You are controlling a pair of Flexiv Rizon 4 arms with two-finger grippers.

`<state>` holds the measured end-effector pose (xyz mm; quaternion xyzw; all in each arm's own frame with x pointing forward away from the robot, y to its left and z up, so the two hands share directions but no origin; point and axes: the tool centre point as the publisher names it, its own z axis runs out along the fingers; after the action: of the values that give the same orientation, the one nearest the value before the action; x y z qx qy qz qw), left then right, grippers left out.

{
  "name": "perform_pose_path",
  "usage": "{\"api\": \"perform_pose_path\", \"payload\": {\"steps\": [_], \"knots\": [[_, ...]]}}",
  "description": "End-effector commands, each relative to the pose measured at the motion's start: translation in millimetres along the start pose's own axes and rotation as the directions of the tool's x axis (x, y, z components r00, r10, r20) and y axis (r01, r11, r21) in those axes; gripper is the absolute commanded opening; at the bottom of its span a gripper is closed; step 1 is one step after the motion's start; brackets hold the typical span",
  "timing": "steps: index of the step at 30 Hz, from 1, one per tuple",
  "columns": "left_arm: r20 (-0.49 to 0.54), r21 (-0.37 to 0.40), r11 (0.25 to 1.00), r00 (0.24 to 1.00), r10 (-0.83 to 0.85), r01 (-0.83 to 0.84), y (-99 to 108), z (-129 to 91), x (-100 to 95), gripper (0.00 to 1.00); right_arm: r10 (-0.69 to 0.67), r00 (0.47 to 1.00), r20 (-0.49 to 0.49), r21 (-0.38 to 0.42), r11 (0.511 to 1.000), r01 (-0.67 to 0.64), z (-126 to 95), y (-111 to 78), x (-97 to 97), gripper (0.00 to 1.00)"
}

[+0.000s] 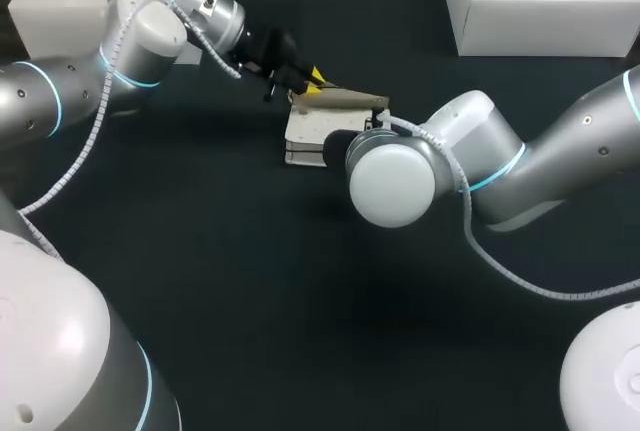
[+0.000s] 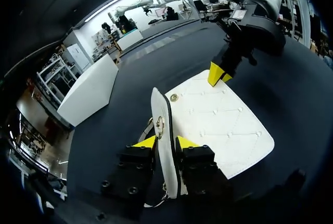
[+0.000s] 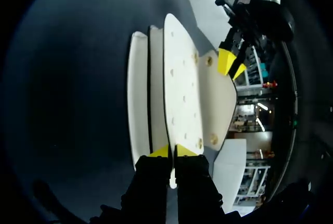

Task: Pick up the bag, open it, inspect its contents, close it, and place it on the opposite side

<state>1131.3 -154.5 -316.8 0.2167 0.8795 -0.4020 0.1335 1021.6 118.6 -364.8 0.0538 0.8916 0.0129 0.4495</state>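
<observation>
**Two pinches on one white handbag [image 1: 304, 133]**

My left gripper [image 2: 166, 142] has its yellow tips drawn close together, one pressed to each face of the handbag's flap [image 2: 160, 104]. I have the flap firmly clamped, and it stands on edge between my fingers. A gold ring clasp [image 2: 160, 122] sits on the flap just ahead of the tips. Beside the flap, the handbag's quilted panel [image 2: 223, 125] lies flat, dotted with small studs.

My right gripper [image 3: 172, 151] is nearly closed. Only the thin edge of that quilted panel sits between its two tips, with both of them against it. Ahead of these fingers the handbag fans out. Two more white layers lie to one side of the panel I hold, and the flap spreads away on the other side. My left tips are on the flap's far edge.

From above, the handbag rests on the dark table [image 1: 250, 281], near the middle and somewhat toward the far side. The flap is lifted and tilted over it. My left arm comes in from the left to the flap's raised end. My right arm comes in from the right, and its wrist hides its own fingers at the handbag's near right edge. A white box [image 1: 540, 11] stands at the table's far right corner, well apart from the handbag.
</observation>
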Motion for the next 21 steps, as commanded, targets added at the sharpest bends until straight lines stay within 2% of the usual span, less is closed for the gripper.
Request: {"api": "perform_pose_path", "payload": {"steps": [1,2,8,13,19,21], "knots": [[0.066,-0.025,1.000,0.998,0.013,-0.012,-6,3,15.6,0.81,0.001,1.000,0.005,-0.002,1.000,-0.001,0,-0.8,1.5,0.00],[0.073,-0.031,0.999,0.997,0.011,-0.009,-6,4,16.7,0.84,0.001,1.000,0.005,-0.002,1.000,-0.001,0,-0.8,1.5,0.00],[0.100,-0.061,0.998,0.995,-0.028,0.035,-3,12,10.0,0.81,0.001,1.000,0.005,-0.002,1.000,-0.001,0,-0.8,1.5,0.00],[0.100,-0.105,0.992,0.993,-0.055,0.066,3,23,0.6,0.65,0.001,1.000,0.005,-0.002,1.000,-0.001,0,-0.8,1.5,0.00],[0.093,-0.139,0.986,0.993,-0.076,0.088,9,31,-7.7,0.60,0.001,1.000,0.005,-0.002,1.000,-0.001,0,-0.8,1.5,0.00],[0.092,-0.146,0.984,0.992,-0.090,0.102,13,32,-10.2,0.55,0.001,1.000,0.005,-0.002,1.000,-0.001,0,-0.8,1.5,0.00]]}}
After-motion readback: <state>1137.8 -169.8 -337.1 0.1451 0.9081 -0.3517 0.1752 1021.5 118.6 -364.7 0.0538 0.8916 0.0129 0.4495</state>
